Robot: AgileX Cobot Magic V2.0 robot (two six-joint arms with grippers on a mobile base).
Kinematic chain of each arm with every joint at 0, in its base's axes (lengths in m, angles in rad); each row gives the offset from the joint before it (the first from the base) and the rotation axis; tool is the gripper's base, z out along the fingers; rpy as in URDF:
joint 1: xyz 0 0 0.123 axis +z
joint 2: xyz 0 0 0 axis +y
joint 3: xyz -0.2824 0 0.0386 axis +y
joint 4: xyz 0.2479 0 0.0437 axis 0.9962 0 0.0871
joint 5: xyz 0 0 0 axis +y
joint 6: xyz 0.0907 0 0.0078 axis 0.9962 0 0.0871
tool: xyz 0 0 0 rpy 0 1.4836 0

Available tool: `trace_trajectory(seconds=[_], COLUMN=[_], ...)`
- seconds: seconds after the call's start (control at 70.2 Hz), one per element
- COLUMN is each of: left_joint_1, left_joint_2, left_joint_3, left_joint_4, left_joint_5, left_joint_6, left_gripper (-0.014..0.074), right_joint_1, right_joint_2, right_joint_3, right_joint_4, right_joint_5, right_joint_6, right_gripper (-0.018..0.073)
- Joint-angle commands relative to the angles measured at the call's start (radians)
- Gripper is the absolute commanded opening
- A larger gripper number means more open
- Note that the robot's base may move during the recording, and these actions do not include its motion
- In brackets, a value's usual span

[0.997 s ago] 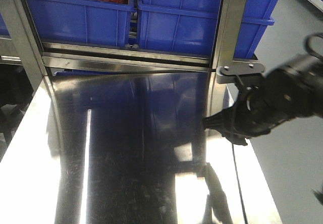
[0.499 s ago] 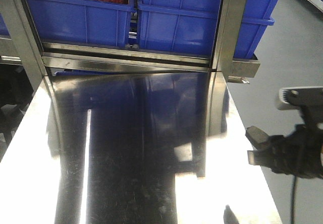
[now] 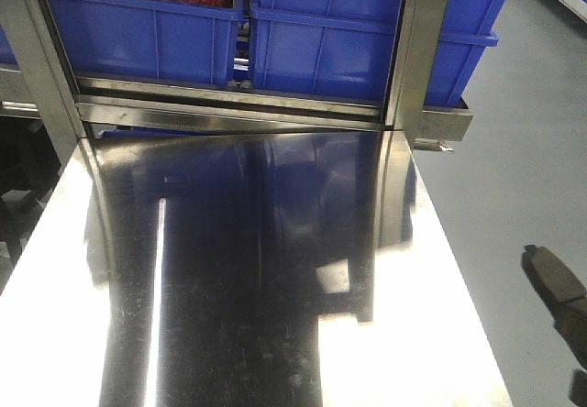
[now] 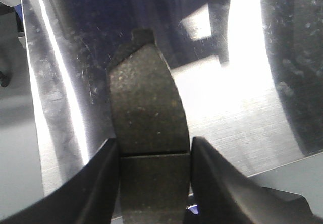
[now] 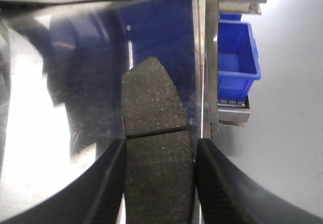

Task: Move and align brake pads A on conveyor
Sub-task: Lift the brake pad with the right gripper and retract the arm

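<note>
In the left wrist view my left gripper (image 4: 154,156) is shut on a dark-grey curved brake pad A (image 4: 146,98), gripped just below its thin cross groove and held above the shiny steel table (image 4: 237,103). My right gripper (image 5: 159,153) is likewise shut on a second brake pad A (image 5: 151,100), which hangs over the table's right edge. From the front, only that pad's tip (image 3: 553,272) and a bit of the right gripper (image 3: 576,329) show at the lower right, off the table's side. The conveyor is out of view.
The steel table (image 3: 257,269) fills the front view, with upright steel posts (image 3: 417,49) and large blue bins (image 3: 330,40) on a rack behind it. Grey floor (image 3: 514,196) lies to the right. A small blue bin (image 5: 237,57) sits beyond the table's edge.
My right arm has swung from over the table's right edge out to the right and up, and is now almost out of the front view. The table itself is unchanged.
</note>
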Motion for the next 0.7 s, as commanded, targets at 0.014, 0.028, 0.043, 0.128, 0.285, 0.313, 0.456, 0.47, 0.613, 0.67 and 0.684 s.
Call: trace_trajectory(seconds=[0.014,0.028,0.043,0.128,0.285,0.313,0.456,0.47,0.613,0.67,0.684], left_joint_1=[-0.006,-0.006,-0.006,-0.006,-0.006,-0.006,-0.006,-0.006,-0.006,-0.006,-0.006], left_joint_2=[-0.005,-0.005,-0.005,-0.005,-0.005,-0.005,-0.005,-0.005,-0.005,-0.005,-0.005], left_joint_3=[-0.029,-0.029,-0.029,-0.029,-0.029,-0.029,-0.029,-0.029,-0.029,-0.029,-0.029], left_joint_4=[0.004,0.004,0.004,0.004,0.004,0.004,0.004,0.004,0.004,0.004,0.004], left_joint_5=[-0.067,-0.067,-0.067,-0.067,-0.067,-0.067,-0.067,-0.067,-0.067,-0.067,-0.067], left_joint_6=[-0.011,-0.011,-0.011,-0.011,-0.011,-0.011,-0.011,-0.011,-0.011,-0.011,-0.011], left_gripper=[-0.0006,-0.0006,-0.0006,-0.0006,-0.0006,-0.0006,-0.0006,-0.0006,-0.0006,-0.0006,-0.0006], right_joint_1=[-0.005,-0.005,-0.005,-0.005,-0.005,-0.005,-0.005,-0.005,-0.005,-0.005,-0.005], right_joint_2=[-0.076,-0.083,-0.089,-0.111,-0.116,-0.116,-0.116,-0.116,-0.116,-0.116,-0.116], right_joint_3=[-0.018,-0.018,-0.018,-0.018,-0.018,-0.018,-0.018,-0.018,-0.018,-0.018,-0.018], right_joint_4=[-0.028,-0.028,-0.028,-0.026,-0.023,-0.023,-0.027,-0.027,-0.029,-0.028,-0.028], right_joint_5=[-0.036,-0.031,-0.026,0.000,0.005,0.001,-0.008,-0.008,-0.008,-0.007,-0.007], right_joint_6=[0.000,0.000,0.000,0.000,0.000,0.000,0.000,-0.003,-0.014,-0.014,-0.014], right_gripper=[0.0039,0.0039,0.0039,0.0039,0.0039,0.0039,0.0039,0.0039,0.0039,0.0039,0.0039])
